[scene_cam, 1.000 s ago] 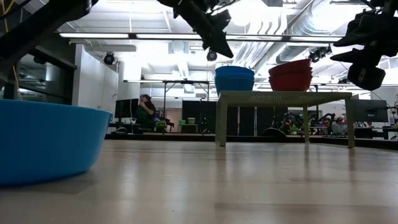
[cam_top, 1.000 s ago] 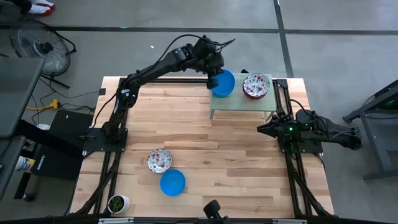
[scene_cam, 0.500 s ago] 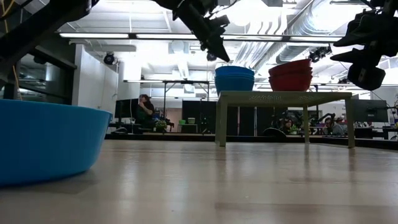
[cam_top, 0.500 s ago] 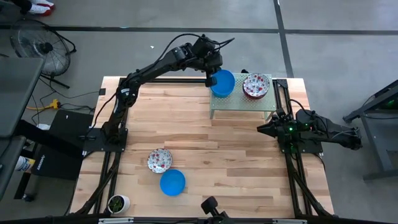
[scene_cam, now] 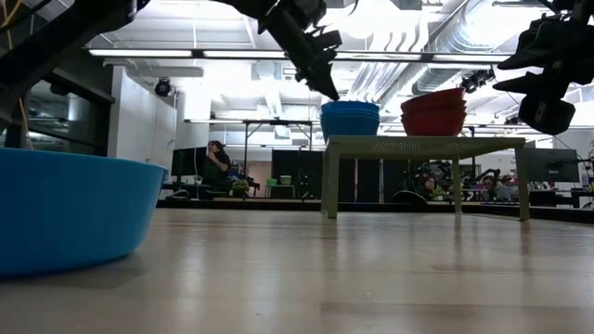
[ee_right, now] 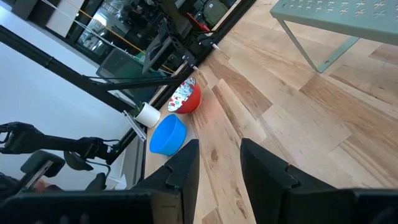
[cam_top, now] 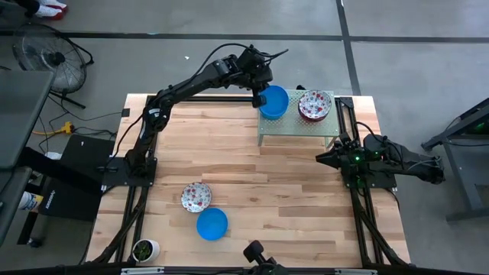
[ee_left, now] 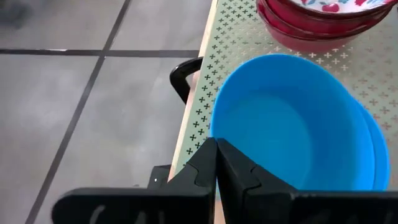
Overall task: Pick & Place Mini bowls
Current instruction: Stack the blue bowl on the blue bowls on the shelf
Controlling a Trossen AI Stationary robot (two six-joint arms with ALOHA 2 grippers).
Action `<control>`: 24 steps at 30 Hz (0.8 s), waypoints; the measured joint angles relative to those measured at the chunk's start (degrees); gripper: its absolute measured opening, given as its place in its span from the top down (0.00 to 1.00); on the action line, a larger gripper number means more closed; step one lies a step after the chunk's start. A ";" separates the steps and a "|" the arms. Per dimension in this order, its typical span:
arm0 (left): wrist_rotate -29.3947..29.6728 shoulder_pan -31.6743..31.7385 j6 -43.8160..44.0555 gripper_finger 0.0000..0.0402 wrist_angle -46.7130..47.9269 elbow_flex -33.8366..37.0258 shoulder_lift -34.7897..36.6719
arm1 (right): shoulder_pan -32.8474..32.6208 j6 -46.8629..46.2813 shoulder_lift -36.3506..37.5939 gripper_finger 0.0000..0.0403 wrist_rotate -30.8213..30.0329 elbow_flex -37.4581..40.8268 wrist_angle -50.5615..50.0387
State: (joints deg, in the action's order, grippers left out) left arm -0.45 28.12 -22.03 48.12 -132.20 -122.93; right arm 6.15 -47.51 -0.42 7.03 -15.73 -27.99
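Item: my left pincer [ee_left: 216, 163], shut and empty, beside the blue mini bowls [cam_top: 274, 101] stacked on the green rack [cam_top: 296, 127], apparently sorted by colour. Right pincer [ee_right: 217, 163] parted, idle nearby.

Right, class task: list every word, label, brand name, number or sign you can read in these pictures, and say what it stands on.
None can be read in any view.
Pale green perforated metal stand: only a pattern of small cross-shaped cut-outs, no writing.
Plain bright blue round bowls: unmarked.
White round bowls with red floral speckle: decoration only.
Screens and fittings in the room behind: too small to read.
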 joint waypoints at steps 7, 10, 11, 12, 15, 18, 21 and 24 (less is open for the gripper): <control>1.07 0.00 3.36 1.00 3.22 0.00 -0.27 | 0.00 -0.01 0.02 0.74 0.00 0.00 0.00; 2.12 -0.01 4.88 1.00 4.68 0.02 -1.66 | 0.00 -0.01 0.00 0.74 0.00 0.00 0.00; 2.09 -0.01 5.37 1.00 5.79 0.19 -1.77 | 0.00 -0.01 0.01 0.74 -0.02 0.00 0.00; 2.13 -0.01 5.74 1.00 5.75 0.22 -1.79 | 0.00 -0.01 0.00 0.74 -0.02 0.00 -0.01; 2.32 -0.20 5.84 1.00 3.32 -0.07 -1.33 | 0.00 -0.01 0.00 0.74 -0.07 0.00 -0.01; 2.62 -0.52 5.82 1.00 1.56 -0.16 -1.52 | 0.00 0.01 0.02 0.74 -0.09 0.00 0.00; 2.66 -0.57 5.72 1.00 1.36 -1.60 -1.59 | 0.00 0.00 0.01 0.74 -0.11 0.00 0.00; 2.02 -0.53 5.14 1.00 1.77 -2.87 -1.39 | 0.00 0.00 0.02 0.74 -0.14 0.00 0.00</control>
State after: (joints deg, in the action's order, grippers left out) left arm 1.57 27.59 -16.88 49.90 -135.07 -124.33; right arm 6.15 -47.52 -0.40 6.88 -15.73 -27.99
